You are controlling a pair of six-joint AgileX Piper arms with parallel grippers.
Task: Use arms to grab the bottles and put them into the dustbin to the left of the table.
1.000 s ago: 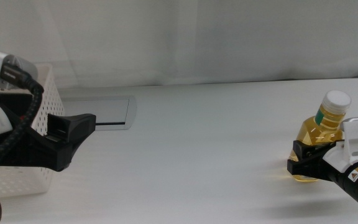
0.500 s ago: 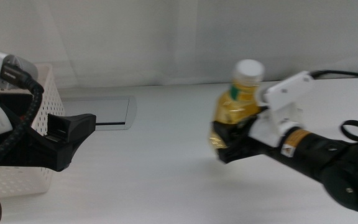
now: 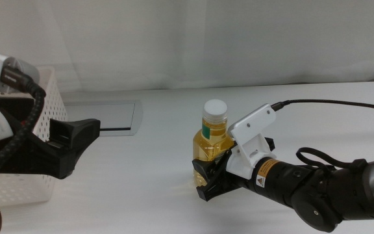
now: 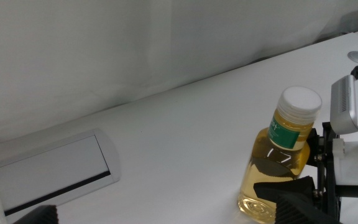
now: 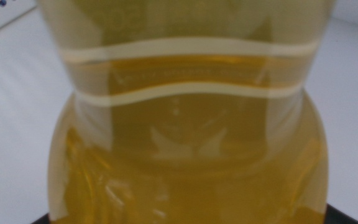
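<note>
A yellow-liquid bottle [image 3: 213,140] with a white cap stands upright at the middle of the table [image 3: 167,162]. My right gripper [image 3: 206,179] is shut on its lower body, reaching in from the right. In the right wrist view the bottle [image 5: 191,143] fills the picture between the two jaws. The left wrist view shows the bottle [image 4: 281,162] a short way ahead. My left gripper [image 3: 86,130] hangs open at the left, just beside the white perforated dustbin [image 3: 47,97], and holds nothing. The left arm hides part of the dustbin.
A recessed grey panel [image 3: 112,117] lies in the tabletop right of the dustbin, also seen as the panel [image 4: 48,168]. The right arm's black cable [image 3: 343,104] arcs over the table's right side. A white curtain backs the table.
My right arm has carried the bottle from the table's right edge leftward to the middle, raising it on the way and lowering it again. The left arm has not moved.
</note>
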